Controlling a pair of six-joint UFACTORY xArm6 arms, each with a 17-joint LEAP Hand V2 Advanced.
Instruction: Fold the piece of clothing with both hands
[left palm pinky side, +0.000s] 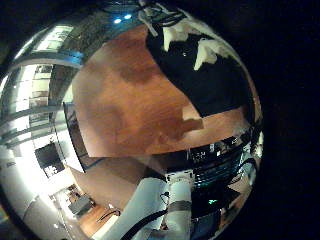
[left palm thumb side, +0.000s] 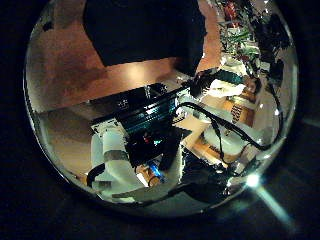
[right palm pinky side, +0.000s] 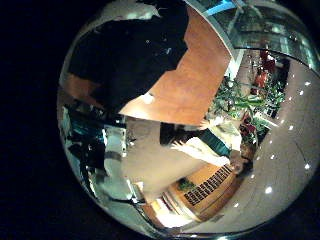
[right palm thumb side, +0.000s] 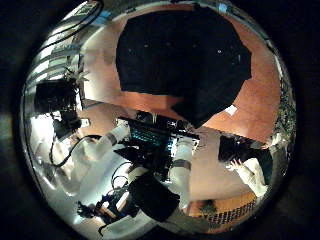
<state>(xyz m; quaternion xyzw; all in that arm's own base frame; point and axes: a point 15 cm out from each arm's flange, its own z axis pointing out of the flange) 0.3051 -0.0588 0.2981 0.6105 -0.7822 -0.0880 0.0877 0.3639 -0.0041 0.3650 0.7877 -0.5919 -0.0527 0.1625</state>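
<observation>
Left hand (left palm pinky side: 190, 38) shows pale fingers bent, tips pointing down, over the dark garment (right palm thumb side: 180, 62) — open, holding nothing. Right hand's fingers never show, so its state I cannot tell. No writing is readable. Garment lies spread flat on the wooden worktop (left palm pinky side: 125, 100) — black, crumpled at one corner.

— Where are the four palm cameras looking from?
— All are looking down from well above the wooden table (right palm thumb side: 262, 108), none sitting close.
— What are they sharing?
— Each is catching the dark garment (right palm thumb side: 180, 55); in the right thumb view it is lying toward twelve o'clock.
</observation>
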